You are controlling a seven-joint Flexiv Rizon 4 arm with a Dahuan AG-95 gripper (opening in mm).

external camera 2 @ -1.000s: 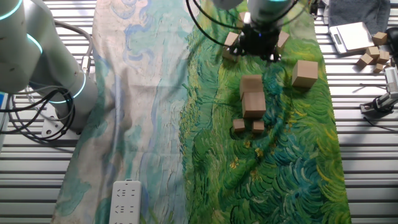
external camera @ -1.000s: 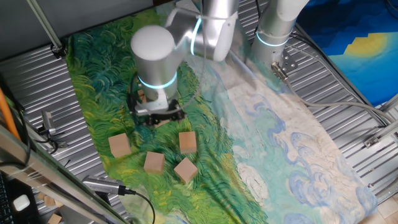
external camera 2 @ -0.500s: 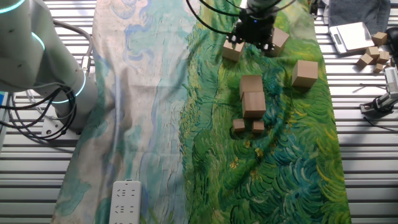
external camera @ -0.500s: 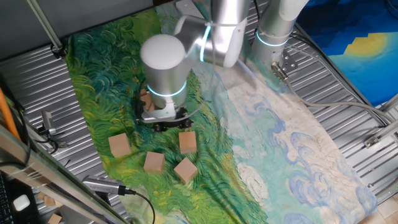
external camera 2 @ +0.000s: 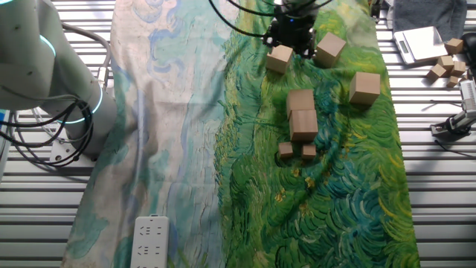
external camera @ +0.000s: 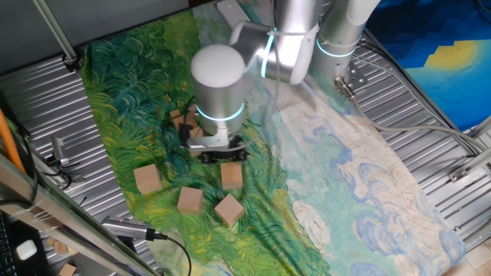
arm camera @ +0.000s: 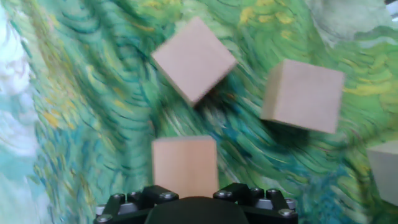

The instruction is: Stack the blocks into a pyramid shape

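Note:
Several light-tan blocks lie on the green painted cloth. In the hand view one block point(arm camera: 185, 167) sits right in front of my gripper, with a tilted block point(arm camera: 194, 59) and another block point(arm camera: 303, 95) beyond it. My gripper point(external camera: 217, 151) hovers low just behind the nearest loose block point(external camera: 231, 175), and its dark fingers look spread with nothing between them. Further loose blocks point(external camera: 189, 200) lie in front. In the other fixed view my gripper point(external camera 2: 291, 33) is above a block point(external camera 2: 280, 58). Two blocks point(external camera 2: 301, 100) touch one another mid-cloth.
Two much smaller cubes point(external camera 2: 285, 151) lie beside the touching pair. A lone block point(external camera 2: 365, 87) rests near the cloth's edge. A white power strip point(external camera 2: 150, 242) lies on the pale cloth. Metal slats surround the cloth, and the arm's base point(external camera 2: 44, 82) stands at one side.
My gripper has travelled away from the touching pair of blocks toward the loose blocks at the cloth's end. No block has moved.

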